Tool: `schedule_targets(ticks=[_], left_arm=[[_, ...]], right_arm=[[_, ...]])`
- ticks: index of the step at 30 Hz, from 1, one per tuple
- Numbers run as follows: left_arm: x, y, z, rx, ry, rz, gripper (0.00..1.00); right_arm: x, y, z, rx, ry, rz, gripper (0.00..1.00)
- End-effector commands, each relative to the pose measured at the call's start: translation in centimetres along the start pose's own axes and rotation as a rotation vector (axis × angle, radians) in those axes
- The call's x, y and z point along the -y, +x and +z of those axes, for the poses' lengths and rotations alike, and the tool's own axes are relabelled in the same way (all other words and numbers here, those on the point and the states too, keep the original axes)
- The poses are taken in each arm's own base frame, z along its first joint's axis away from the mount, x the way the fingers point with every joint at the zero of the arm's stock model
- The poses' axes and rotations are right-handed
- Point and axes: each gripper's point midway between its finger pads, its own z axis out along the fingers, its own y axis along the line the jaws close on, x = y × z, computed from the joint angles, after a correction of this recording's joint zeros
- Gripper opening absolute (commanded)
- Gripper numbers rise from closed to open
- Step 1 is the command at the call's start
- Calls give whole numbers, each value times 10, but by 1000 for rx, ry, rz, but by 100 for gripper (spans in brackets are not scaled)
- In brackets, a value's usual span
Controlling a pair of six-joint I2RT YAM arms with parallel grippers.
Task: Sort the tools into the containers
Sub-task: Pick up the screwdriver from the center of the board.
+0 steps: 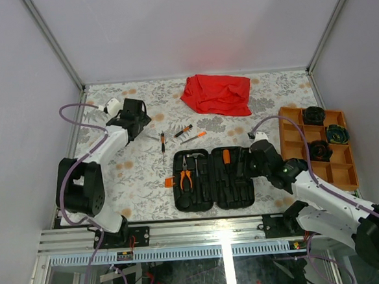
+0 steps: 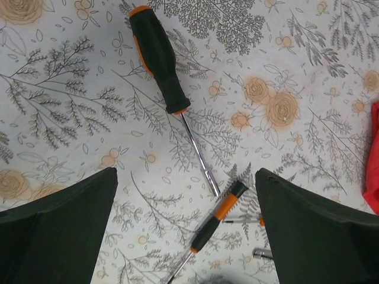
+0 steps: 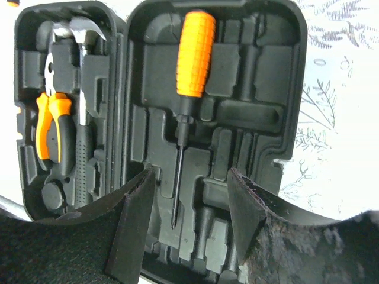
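Left gripper (image 2: 185, 174) is spread wide and empty over the table (image 2: 59, 89). Small screwdriver (image 2: 216, 216) lies between its fingers, black-handled screwdriver (image 2: 160, 59) just beyond. Drop straight and pinch a handle (not the thin shaft). Right gripper (image 3: 190, 174) is parted and empty above the black case (image 3: 260, 118), where the orange screwdriver (image 3: 194, 53) is seated.
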Motion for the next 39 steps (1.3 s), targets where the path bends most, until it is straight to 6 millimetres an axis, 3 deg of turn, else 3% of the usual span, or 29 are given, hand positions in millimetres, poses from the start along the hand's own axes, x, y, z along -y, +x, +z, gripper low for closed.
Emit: schedule_targets(ticks=[1, 16, 28, 31, 39], left_arm=[[2, -17, 22, 27, -46, -38, 97], [-5, -13, 91, -60, -127, -11, 91], [-19, 0, 119, -130, -171, -11, 83], [-22, 0, 124, -143, -189, 0, 76], [-29, 5, 122, -176, -203, 21, 47]], right_arm=[[-7, -6, -1, 46, -41, 54, 58], [7, 0, -7, 38, 11, 15, 58], [16, 7, -5, 25, 41, 9, 58], [18, 8, -5, 22, 49, 3, 58], [26, 2, -11, 65, 88, 8, 57]])
